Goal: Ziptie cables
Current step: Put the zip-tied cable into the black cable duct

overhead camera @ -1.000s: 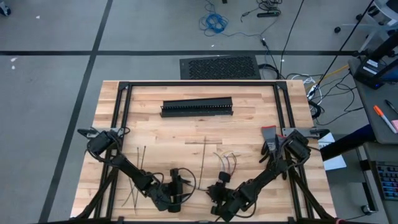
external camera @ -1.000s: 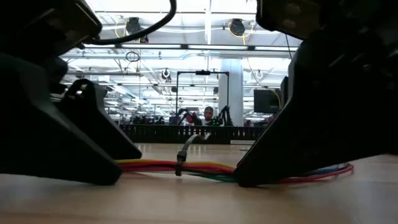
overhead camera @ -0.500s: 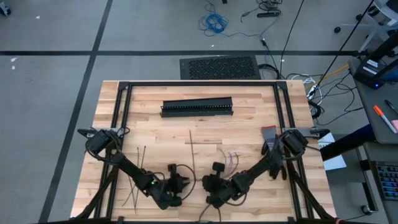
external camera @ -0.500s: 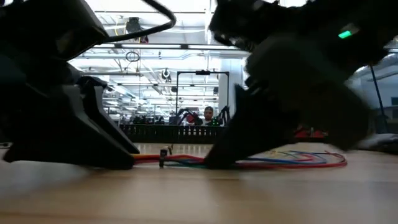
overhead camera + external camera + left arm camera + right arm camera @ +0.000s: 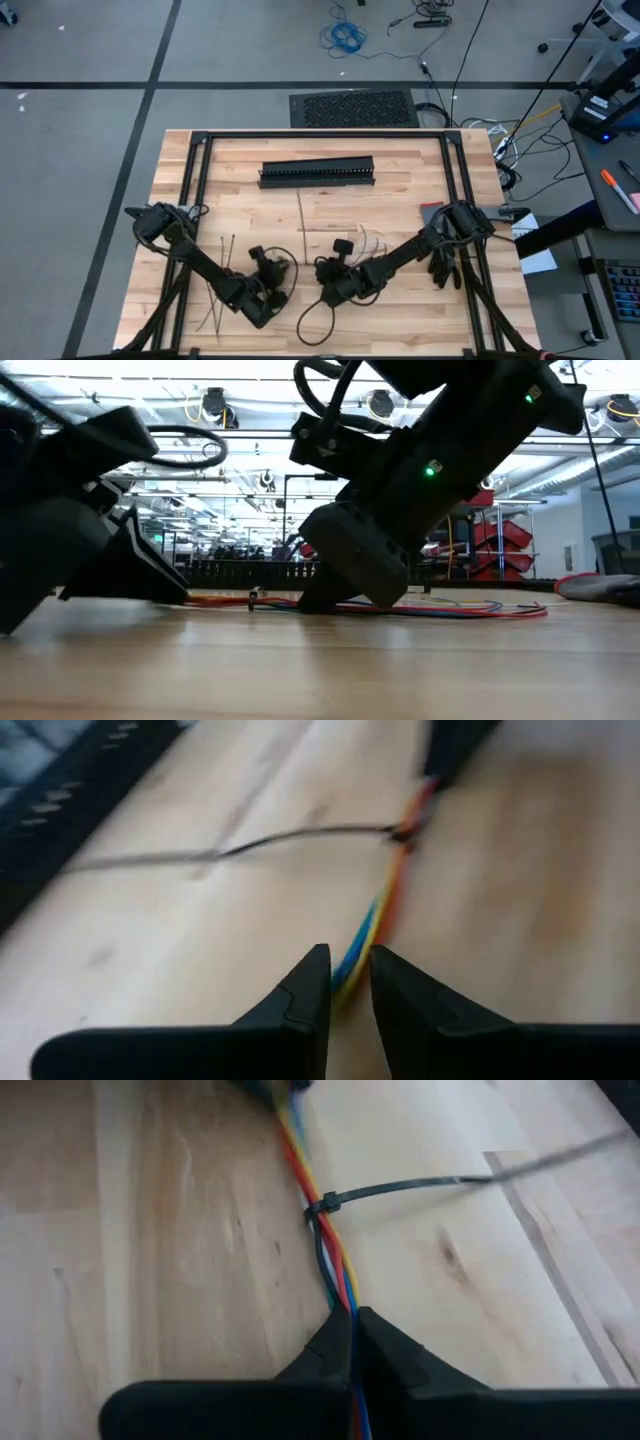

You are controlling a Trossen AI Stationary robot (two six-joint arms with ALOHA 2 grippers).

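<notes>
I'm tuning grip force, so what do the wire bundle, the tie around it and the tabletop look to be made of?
The thin multicoloured wire bundle looks plastic-insulated: smooth, bright red, yellow and blue jackets. The thin dark ziptie cinched around it seems to be moulded plastic, with a small square head and matte finish. The pale wooden table shows grain, knots and plank seams, likely butcher block.

Both dark arms reach low toward six o'clock; the left gripper is part open at the thin multicoloured cables and the right gripper pinches them.

Overhead looks straight down, low camera sits at tabletop, wrist cameras close; all share the cables.
</notes>
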